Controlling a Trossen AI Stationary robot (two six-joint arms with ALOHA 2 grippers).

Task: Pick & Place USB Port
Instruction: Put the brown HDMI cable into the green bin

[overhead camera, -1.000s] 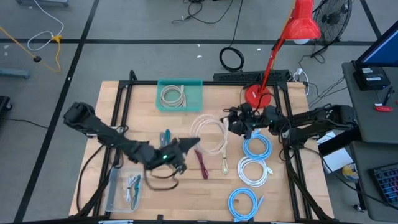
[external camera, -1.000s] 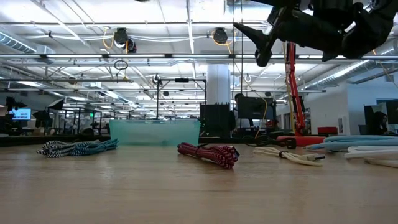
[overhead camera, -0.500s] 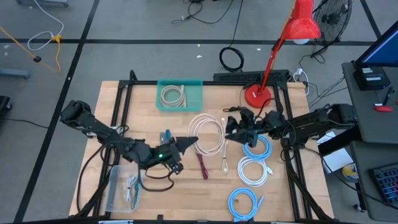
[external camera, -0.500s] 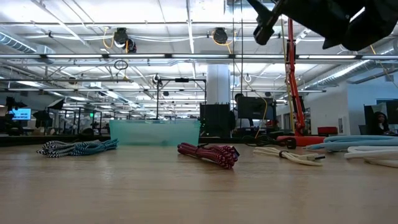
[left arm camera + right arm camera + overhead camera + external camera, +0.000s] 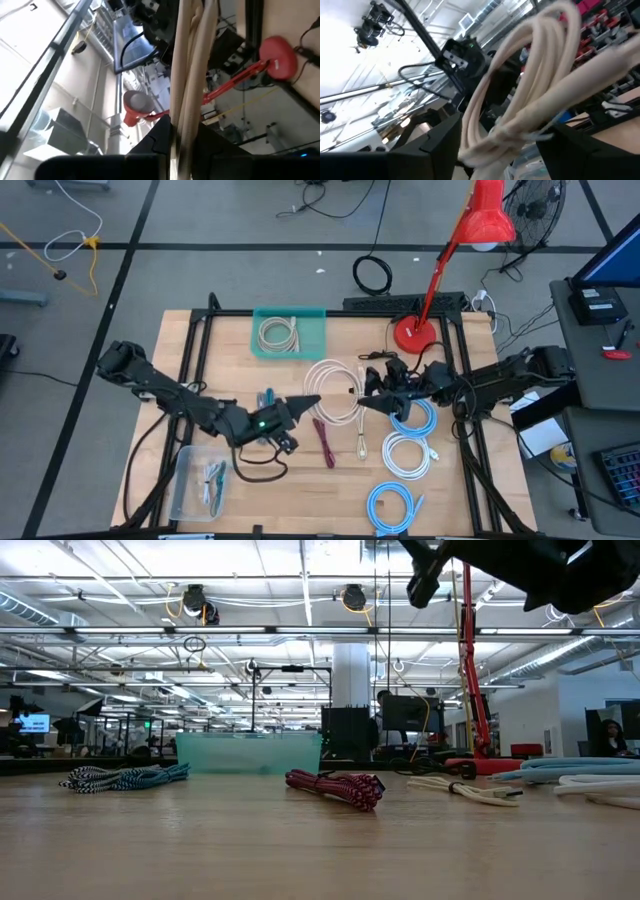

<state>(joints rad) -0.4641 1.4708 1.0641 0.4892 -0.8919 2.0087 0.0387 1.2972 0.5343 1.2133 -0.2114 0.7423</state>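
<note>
Left claw point(image 5: 312, 400) is held up and pinches the left edge of the white cable coil point(image 5: 335, 393), which hangs mid-tabletop point(image 5: 300, 490). Right claw point(image 5: 368, 392) slid in and is closing on the opposite edge, so this looks like a two-arm lift or handover.

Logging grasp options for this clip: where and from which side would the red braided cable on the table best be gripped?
Grip the red braided cable across the middle of its bundle, coming straight down from above. In the high view it lies as a narrow, elongated bundle flat on the table, with bare wood on both long sides, so fingers should straddle it across its short width. The low view shows it low and compact.
</note>
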